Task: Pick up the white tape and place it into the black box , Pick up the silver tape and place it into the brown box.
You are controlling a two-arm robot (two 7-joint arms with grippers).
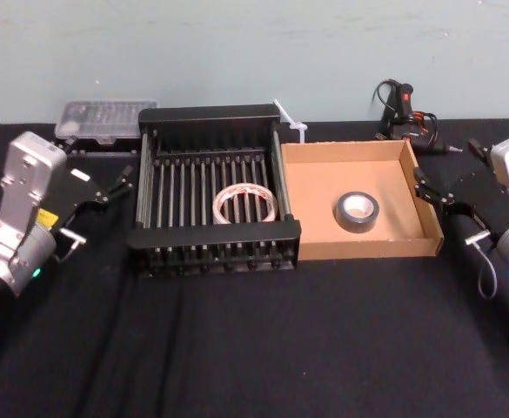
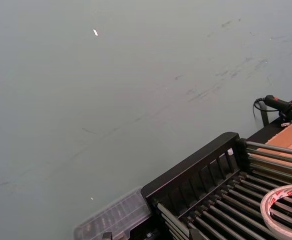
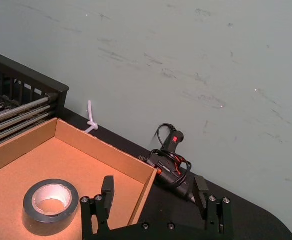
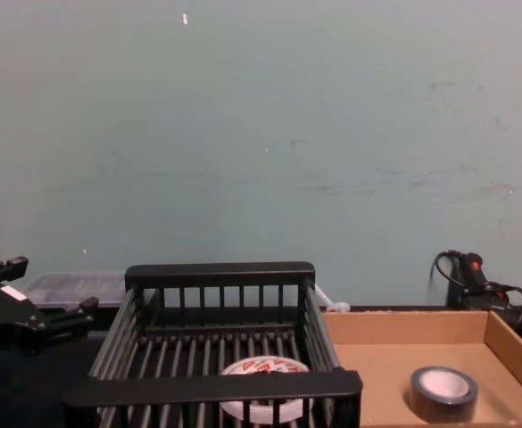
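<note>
On the black worktop both rolls already lay in their boxes: the white tape flat on the barred floor of the black box, toward its near right corner, and the silver tape flat on the floor of the brown box, near its middle. The two boxes stood side by side, touching or nearly so.

Left gripper sat just left of the black box, jaws apart, holding nothing. Right gripper sat at the brown box's right wall, jaws spread wide and empty; in the right wrist view one finger hung over the wall's inner side, the other outside it.

Task judged complete as things lay. Remaining risks, as judgement only:
- Right jaws straddled the cardboard wall; a sideways pull-back could catch the wall and drag or tip the light box, shifting the silver tape.
- Left gripper close to the crate's slatted side; a swing toward it could nudge the crate into the cardboard box.
- Clutter at the far edge, a clear plastic case and a black cabled tool, could snag an arm retreating that way.
</note>
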